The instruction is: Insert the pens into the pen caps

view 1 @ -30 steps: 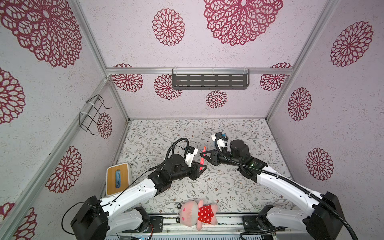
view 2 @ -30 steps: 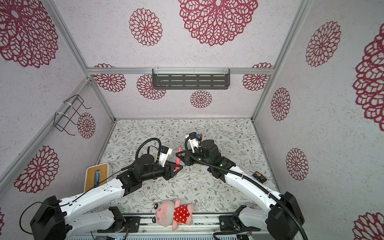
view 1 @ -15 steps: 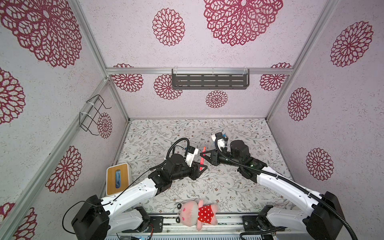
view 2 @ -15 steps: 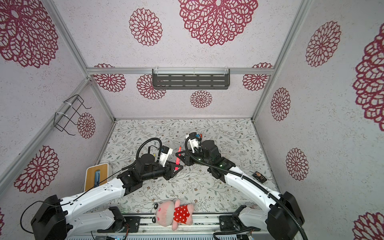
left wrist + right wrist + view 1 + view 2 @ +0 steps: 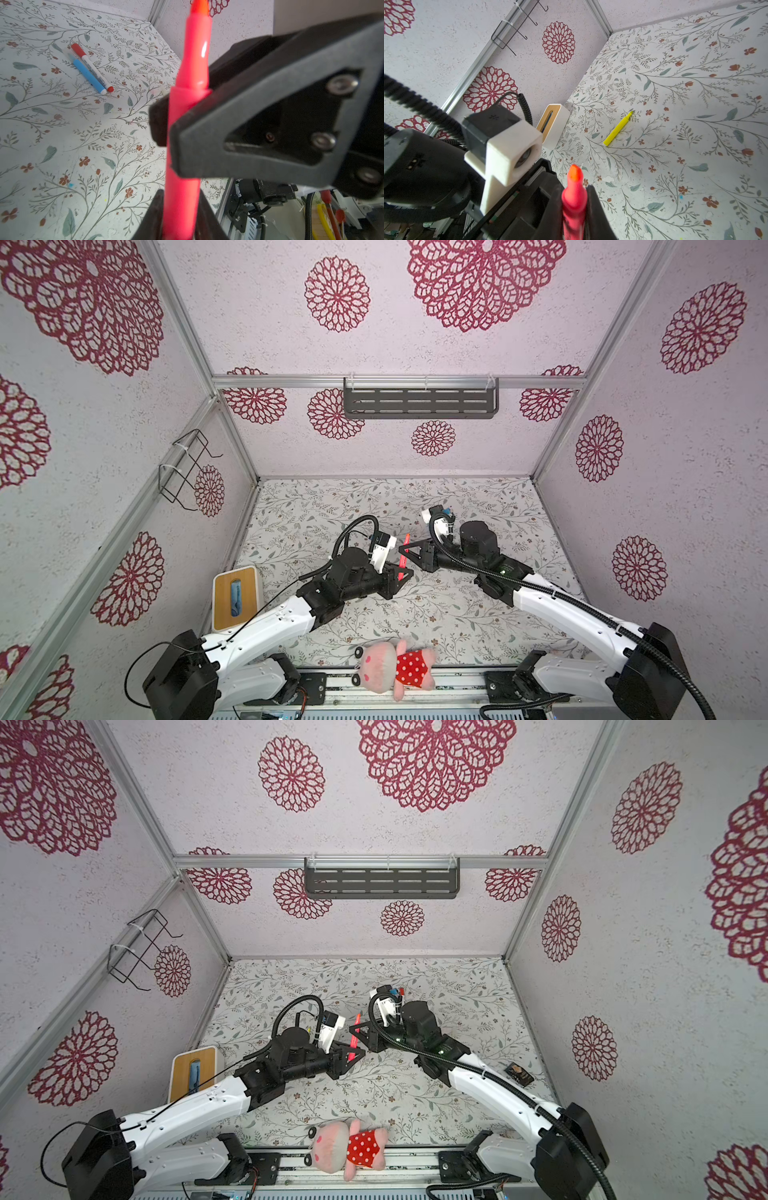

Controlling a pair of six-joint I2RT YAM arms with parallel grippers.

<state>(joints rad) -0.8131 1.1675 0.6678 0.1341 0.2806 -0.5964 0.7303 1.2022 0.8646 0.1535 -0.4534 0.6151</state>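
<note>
Enclosing floral tabletop (image 5: 708, 133), yellow pen (image 5: 617, 129): rosette walls (image 5: 446, 54).

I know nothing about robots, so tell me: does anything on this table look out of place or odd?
Yes: a pink plush pig lies at the near edge of the table, hanging partly over the metal rail, unrelated to the work. Also, the left gripper and right gripper both clamp the same pink-red pen.

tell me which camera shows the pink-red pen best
The left wrist view: the pink-red pen fills the frame, tip to barrel. The right wrist view shows just its tip end; both top views show only a thin red sliver.
</note>
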